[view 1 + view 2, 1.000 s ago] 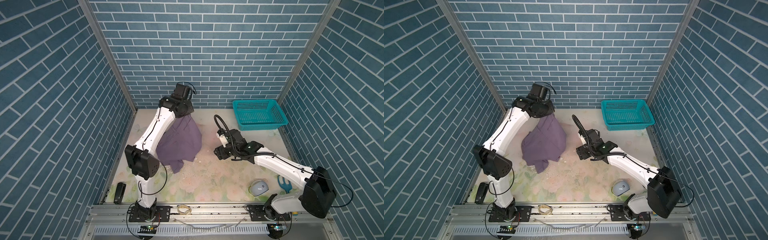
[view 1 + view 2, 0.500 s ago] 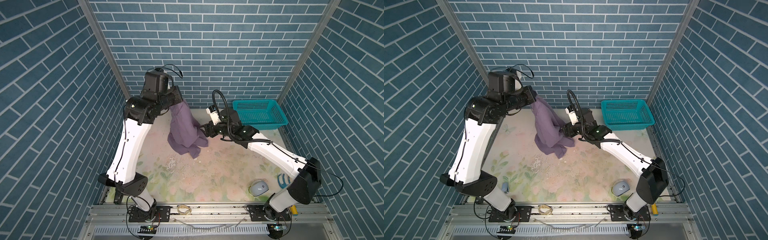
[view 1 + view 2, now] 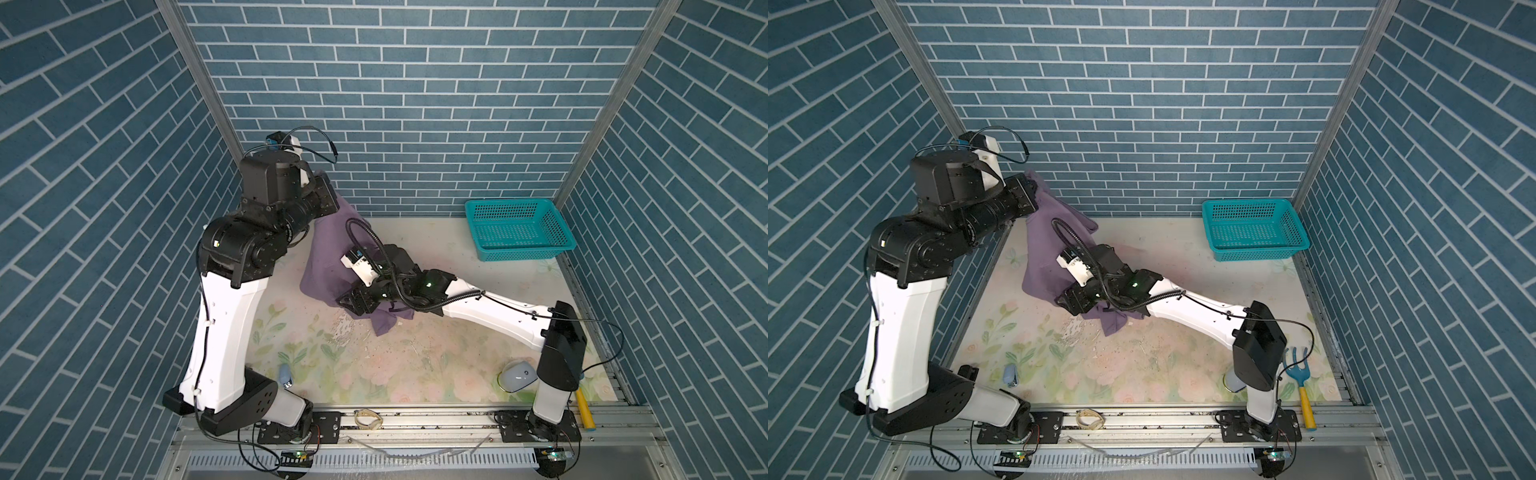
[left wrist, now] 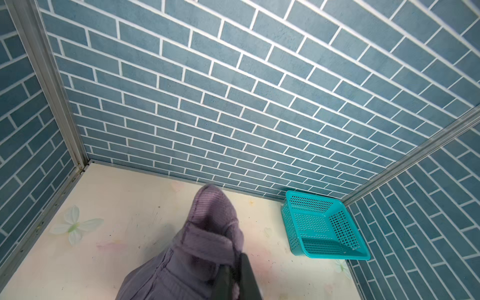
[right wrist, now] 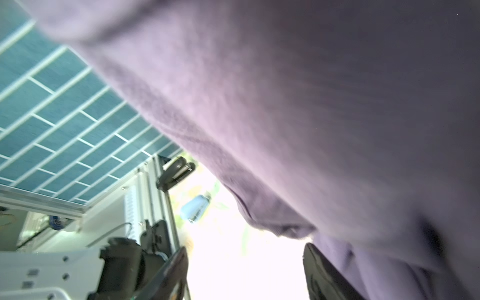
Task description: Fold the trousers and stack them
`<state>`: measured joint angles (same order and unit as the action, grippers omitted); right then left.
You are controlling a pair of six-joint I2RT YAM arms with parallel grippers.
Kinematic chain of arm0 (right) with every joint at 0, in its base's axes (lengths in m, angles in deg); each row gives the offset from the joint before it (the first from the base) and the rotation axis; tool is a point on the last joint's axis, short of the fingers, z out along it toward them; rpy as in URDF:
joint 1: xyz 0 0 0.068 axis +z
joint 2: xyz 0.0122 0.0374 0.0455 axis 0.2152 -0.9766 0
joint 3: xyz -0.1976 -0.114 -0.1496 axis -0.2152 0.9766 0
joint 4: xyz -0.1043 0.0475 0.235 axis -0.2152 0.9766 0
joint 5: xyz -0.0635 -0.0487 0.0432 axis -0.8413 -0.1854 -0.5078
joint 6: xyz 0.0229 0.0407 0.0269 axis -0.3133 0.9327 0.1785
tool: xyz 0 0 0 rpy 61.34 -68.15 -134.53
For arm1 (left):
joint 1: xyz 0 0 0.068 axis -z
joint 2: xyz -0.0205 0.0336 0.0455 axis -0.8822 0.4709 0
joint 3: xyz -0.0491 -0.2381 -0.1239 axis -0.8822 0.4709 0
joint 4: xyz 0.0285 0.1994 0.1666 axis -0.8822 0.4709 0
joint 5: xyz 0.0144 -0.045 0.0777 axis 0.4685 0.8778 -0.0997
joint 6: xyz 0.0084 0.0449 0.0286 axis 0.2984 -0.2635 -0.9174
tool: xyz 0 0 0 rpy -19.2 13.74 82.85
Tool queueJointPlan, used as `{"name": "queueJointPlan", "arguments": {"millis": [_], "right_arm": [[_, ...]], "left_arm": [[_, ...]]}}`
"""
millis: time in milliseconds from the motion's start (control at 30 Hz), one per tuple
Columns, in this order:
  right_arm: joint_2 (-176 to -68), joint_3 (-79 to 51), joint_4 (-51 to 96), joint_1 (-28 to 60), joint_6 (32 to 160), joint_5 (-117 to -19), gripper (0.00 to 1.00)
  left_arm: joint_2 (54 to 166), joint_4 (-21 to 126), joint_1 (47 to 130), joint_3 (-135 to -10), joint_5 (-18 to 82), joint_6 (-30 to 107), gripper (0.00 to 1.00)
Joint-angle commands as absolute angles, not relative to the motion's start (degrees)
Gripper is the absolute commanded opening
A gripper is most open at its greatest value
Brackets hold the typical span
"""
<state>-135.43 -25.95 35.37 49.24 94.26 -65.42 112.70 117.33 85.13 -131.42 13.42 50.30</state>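
the trousers [image 3: 326, 257] hang from the raised left tool [image 4: 235, 262], pinched tight on a bunched edge near the back wall [image 3: 415, 124], their long axis running steeply down to a crumpled end on the table [image 3: 436, 365]. the right tool [image 5: 245, 262] sits at the lower folds, jaws wide apart, gripping nothing.

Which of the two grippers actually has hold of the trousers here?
The left gripper: its fingers are shut on the upper end of the trousers, holding it high. The right gripper has its fingers apart beside the hanging lower fabric, gripping nothing.
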Motion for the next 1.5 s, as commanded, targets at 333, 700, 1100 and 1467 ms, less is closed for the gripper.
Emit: {"name": "queueJointPlan", "arguments": {"millis": [333,700,1100,1467], "right_arm": [[-118.5,-4.1,37.6,38.9,90.0,-75.8,0.91],[-135.7,-13.4,34.3,34.3,93.0,-65.0,0.88],[-148.9,-18.4,29.7,34.4,104.7,-56.1,0.83],[-154.0,-22.3,31.2,31.0,106.4,-63.0,0.41]], "left_arm": [[109.1,115.4,82.9,-130.0,12.3,48.9,0.00],[107.4,117.2,81.8,-129.0,12.2,47.7,0.00],[107.2,117.6,79.4,-128.7,12.2,47.0,0.01],[108.6,117.0,76.8,-129.1,15.6,47.4,0.01]]}}
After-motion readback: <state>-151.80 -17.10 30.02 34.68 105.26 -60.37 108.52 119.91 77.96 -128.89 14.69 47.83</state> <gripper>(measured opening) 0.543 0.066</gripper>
